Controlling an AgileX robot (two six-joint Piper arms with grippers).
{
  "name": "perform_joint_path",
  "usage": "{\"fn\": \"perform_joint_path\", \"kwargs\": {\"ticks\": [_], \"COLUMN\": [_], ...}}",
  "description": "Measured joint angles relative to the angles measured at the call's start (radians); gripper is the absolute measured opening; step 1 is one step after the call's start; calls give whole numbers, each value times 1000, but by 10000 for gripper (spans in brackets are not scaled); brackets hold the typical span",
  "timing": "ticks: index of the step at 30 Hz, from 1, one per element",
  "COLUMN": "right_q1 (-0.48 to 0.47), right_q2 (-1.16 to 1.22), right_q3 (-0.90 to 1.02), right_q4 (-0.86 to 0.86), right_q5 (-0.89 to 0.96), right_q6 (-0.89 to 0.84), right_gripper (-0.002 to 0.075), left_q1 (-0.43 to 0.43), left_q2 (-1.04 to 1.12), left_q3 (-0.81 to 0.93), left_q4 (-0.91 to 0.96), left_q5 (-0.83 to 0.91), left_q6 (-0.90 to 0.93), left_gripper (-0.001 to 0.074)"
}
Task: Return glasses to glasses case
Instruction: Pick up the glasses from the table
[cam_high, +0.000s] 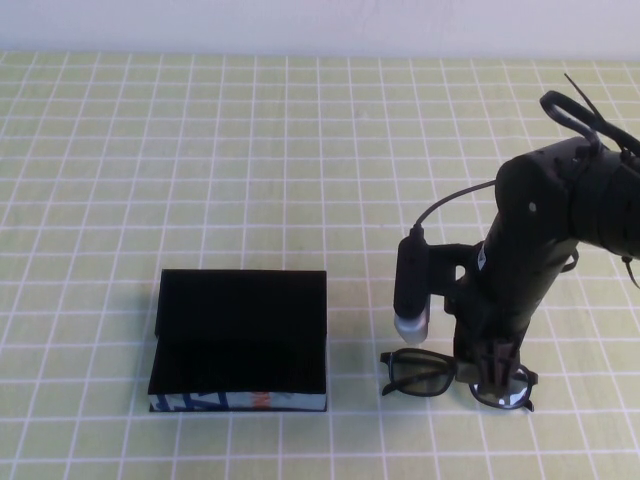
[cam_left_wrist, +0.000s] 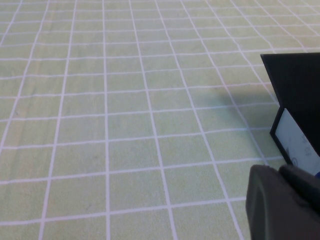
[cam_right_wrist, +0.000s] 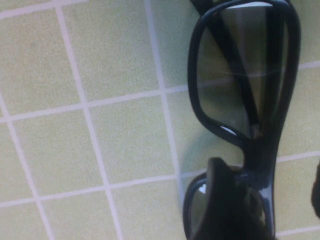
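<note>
Right pincer (cam_high: 494, 362) straddles the glasses (cam_high: 420, 370) at the case's (cam_high: 240, 335) 3 o'clock, grip uncertain; nothing cased yet. Left pincer (cam_left_wrist: 285, 202) idles beside the case.

Light was bright and even. Beside the right tool (cam_high: 497, 372), the glasses (cam_high: 455, 375) threw only a thin, soft shadow on the table (cam_high: 300, 150). The right wrist view was blurred up close; the lenses carried pale reflections.

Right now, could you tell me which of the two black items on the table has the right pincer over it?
The glasses, right of the open case: the right pincer is at their bridge. The left pincer is beside the case.
</note>
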Motion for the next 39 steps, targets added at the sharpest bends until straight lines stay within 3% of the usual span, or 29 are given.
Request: {"fn": "perform_joint_path", "kwargs": {"ticks": [21,39], "right_q1": [-22,-33], "right_q2": [27,99], "right_q3": [-1,-77], "right_q4": [42,30], "right_q5": [-45,40], "right_q6": [-75,-84], "right_gripper": [367,367], "left_q1": [0,0], "left_q2": [0,0], "left_q3": [0,0], "left_q4": [0,0], "left_q5": [0,0], "left_q6": [0,0], "left_gripper": [-4,-4]}}
